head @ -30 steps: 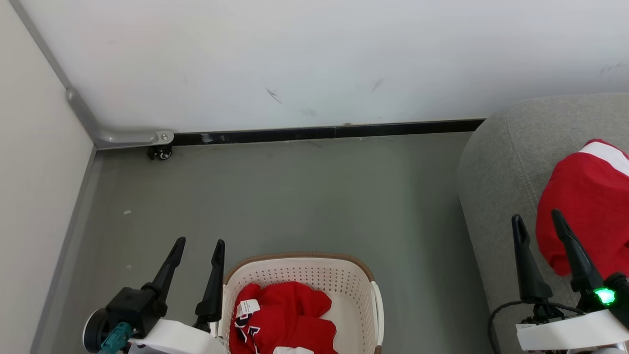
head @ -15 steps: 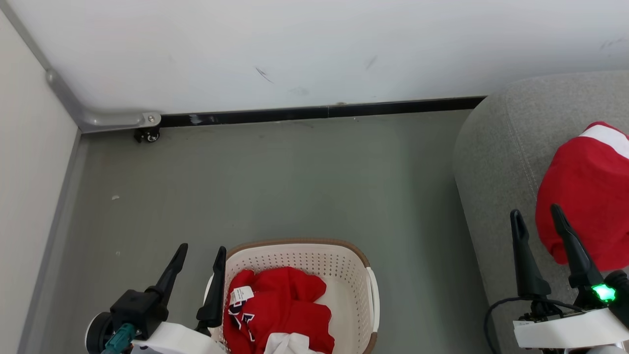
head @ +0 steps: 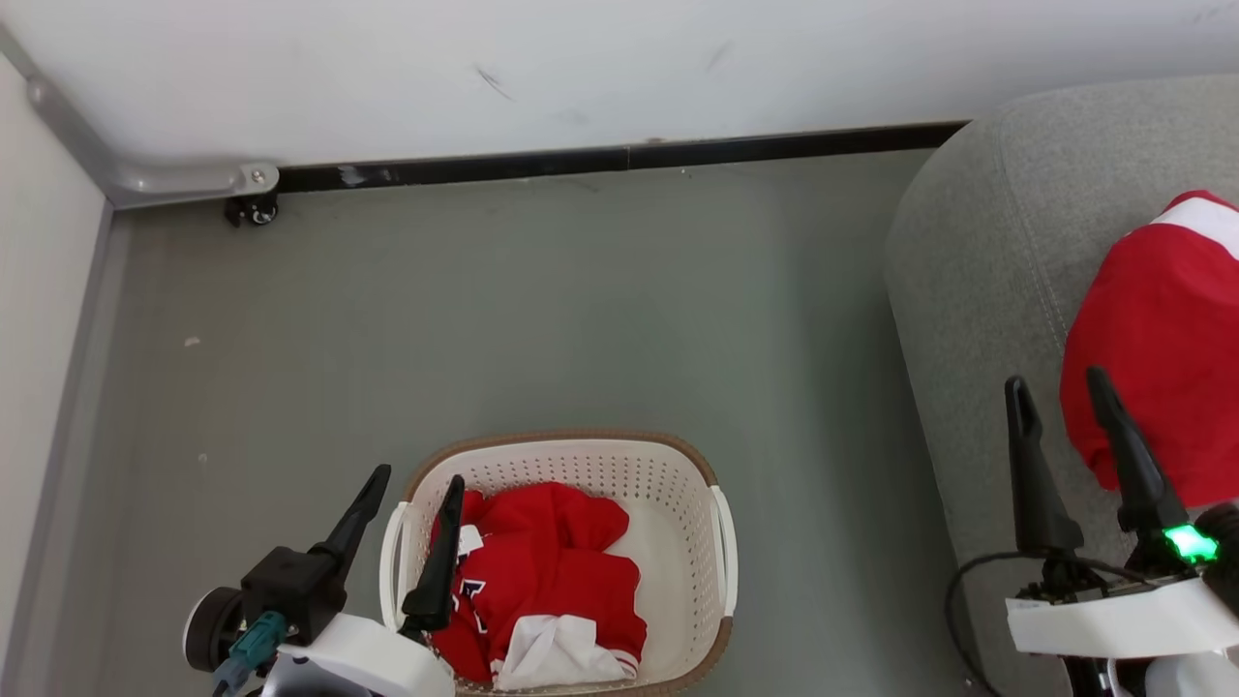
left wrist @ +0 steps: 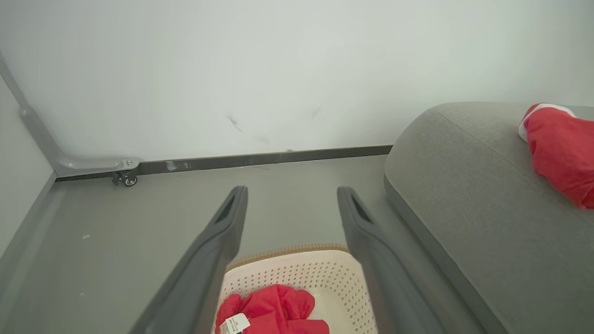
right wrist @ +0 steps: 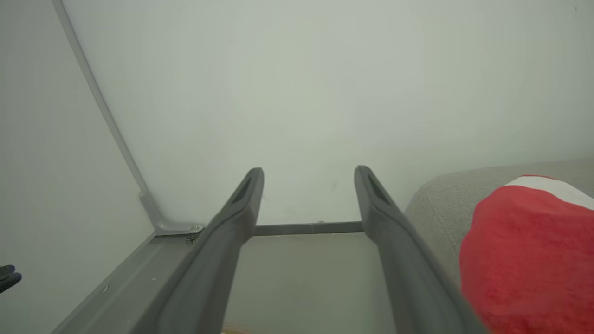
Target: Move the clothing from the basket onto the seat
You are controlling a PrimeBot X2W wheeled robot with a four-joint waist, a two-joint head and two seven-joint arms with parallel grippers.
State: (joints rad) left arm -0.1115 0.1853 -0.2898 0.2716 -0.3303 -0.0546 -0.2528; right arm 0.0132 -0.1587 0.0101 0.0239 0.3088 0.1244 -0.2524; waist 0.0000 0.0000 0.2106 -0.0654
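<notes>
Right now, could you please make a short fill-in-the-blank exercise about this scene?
1. The basket stands on the ____.
2. Red clothing lies in the basket, and another piece lies on the grey ____.
3. The left claw and the right claw are both ____.
Missing words: floor; seat; open.

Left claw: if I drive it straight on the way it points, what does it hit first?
Likely the floor just short of the baseboard. The open left claw points over the basket's far rim, not into it; how much it clears the rim is unclear.
</notes>
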